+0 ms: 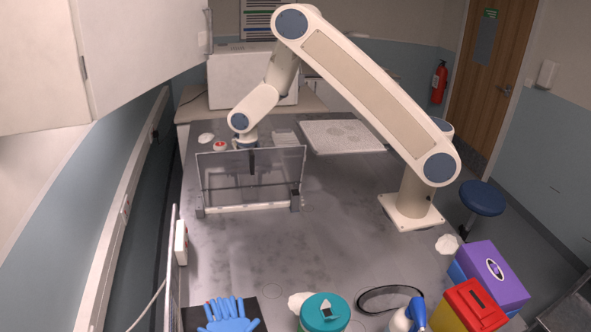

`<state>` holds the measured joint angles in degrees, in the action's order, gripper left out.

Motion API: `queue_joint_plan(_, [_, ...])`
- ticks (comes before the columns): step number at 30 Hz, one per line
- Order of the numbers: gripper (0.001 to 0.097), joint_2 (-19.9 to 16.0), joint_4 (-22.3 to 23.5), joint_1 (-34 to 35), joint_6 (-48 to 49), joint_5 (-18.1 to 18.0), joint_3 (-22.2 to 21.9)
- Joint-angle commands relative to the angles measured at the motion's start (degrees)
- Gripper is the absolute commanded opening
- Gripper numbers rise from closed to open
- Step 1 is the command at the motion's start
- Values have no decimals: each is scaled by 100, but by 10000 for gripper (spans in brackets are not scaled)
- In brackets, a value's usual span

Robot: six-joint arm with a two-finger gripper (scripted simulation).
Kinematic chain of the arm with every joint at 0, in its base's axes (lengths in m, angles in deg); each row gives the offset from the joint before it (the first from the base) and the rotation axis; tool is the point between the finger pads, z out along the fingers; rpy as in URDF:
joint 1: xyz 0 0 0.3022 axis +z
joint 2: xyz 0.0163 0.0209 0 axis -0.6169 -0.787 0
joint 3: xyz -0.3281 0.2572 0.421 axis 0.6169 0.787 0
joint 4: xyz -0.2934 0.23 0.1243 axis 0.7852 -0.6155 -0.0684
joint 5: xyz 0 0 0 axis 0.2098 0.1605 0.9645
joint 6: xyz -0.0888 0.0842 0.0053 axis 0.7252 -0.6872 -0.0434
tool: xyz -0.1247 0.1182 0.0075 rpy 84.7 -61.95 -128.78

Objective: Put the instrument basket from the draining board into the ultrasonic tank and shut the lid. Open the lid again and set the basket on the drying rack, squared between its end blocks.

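The ultrasonic tank (248, 173) is largely hidden behind its clear lid (251, 171), which stands upright and open, and the basket is not plainly visible behind it. My gripper (250, 163) reaches down behind the lid from the wrist above the tank; it is open and holds nothing. The perforated draining board (341, 135) lies to the right of the tank, with no basket on it. The drying rack (247, 205), a pale bar between two grey end blocks, sits in front of the lid with nothing on it.
Behind the tank stand a white machine (241, 78), a red button (219, 145) and a folded cloth (285, 137). The arm's base (415, 206) is at the right. Gloves (227, 316), a wipes tub (324, 314), a spray bottle (409, 318) and coloured boxes (481, 289) crowd the near edge.
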<state>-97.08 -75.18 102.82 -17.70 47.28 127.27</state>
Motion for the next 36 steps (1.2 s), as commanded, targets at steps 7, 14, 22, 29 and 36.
queue_joint_plan(7, [833, -51, 0, 0, 0, -58, -1])
queue_joint_plan(14, [833, -98, 0, 0, 0, -105, -1])
queue_joint_plan(22, [833, -132, 0, 0, 0, -139, -1])
queue_joint_plan(29, [833, -144, 0, 0, 0, -151, -1])
queue_joint_plan(36, [833, -146, 0, 0, 0, -153, -1])
